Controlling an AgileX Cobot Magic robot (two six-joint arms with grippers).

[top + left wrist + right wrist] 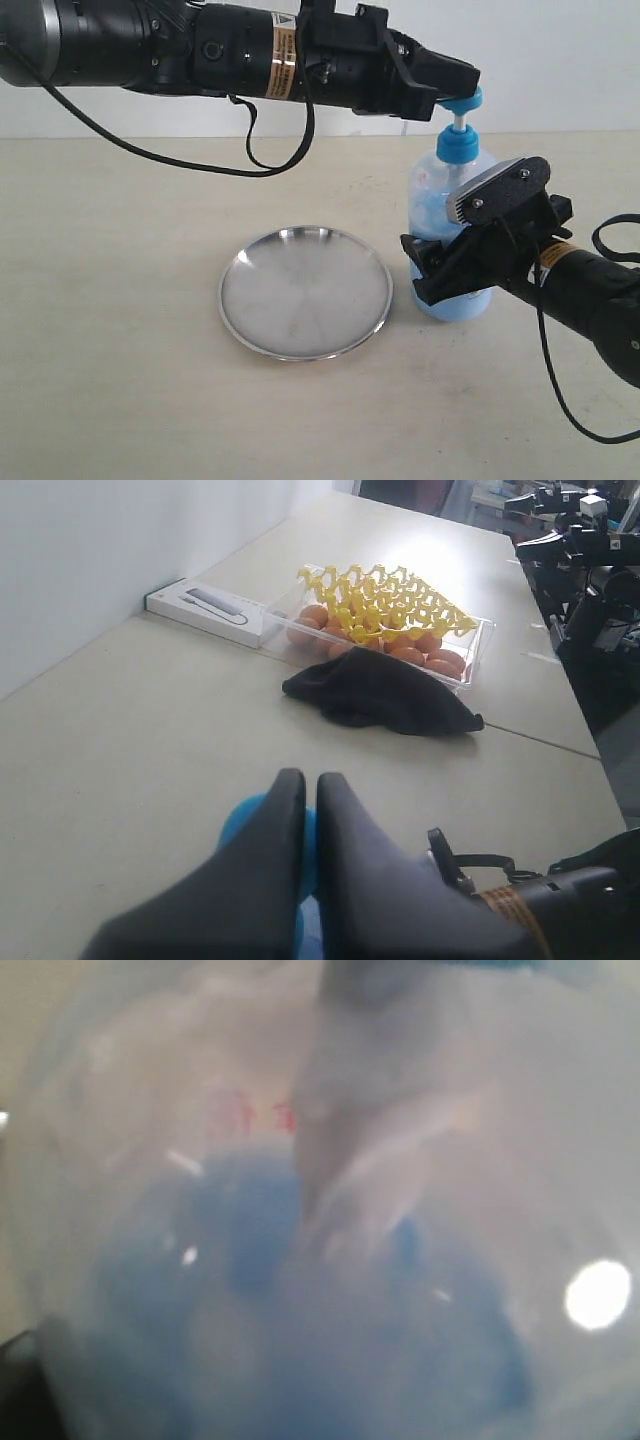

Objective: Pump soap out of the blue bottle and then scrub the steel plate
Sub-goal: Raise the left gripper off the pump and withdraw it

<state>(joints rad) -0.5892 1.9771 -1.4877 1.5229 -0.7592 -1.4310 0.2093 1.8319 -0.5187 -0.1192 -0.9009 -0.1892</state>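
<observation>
Right fingers [497, 190] grip blue bottle [432, 200], plate [305, 292] beside

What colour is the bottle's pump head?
Bright blue. The pump head of the bottle shows best in the exterior view.

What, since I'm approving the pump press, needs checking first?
1. Is the left end effector shut and over the pump head: ok.
2. Is the blue bottle upright: ok.
3. Does the right end effector, which straddles the bottle, have a firm grip: cannot tell.
4. Is there soap in the bottle: ok.
5. Is the spout aimed over the steel plate: cannot tell, spout hidden.
6. Is the plate lying flat beside the bottle: ok.
</observation>
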